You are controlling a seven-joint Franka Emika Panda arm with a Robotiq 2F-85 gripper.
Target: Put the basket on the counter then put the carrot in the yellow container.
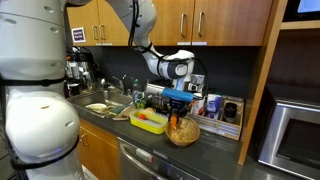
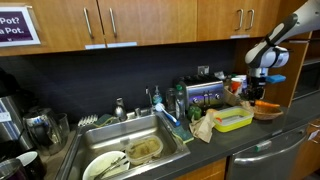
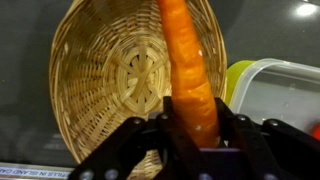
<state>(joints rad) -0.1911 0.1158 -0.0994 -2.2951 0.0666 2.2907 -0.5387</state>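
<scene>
Orange carrot (image 3: 186, 60) pinched in the jaws of my gripper (image 3: 190, 132), over the wicker basket (image 3: 105, 80); yellow container (image 3: 280, 95) just right of it in the wrist view.

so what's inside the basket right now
In the wrist view the basket shows only its bare woven bottom, nothing lying in it. The carrot, held in the gripper, covers a strip toward its right, so that part cannot be seen.

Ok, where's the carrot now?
Wrist view: the small orange carrot is clamped in the gripper over the round tan wicker basket, yellow plastic container at right.
</scene>
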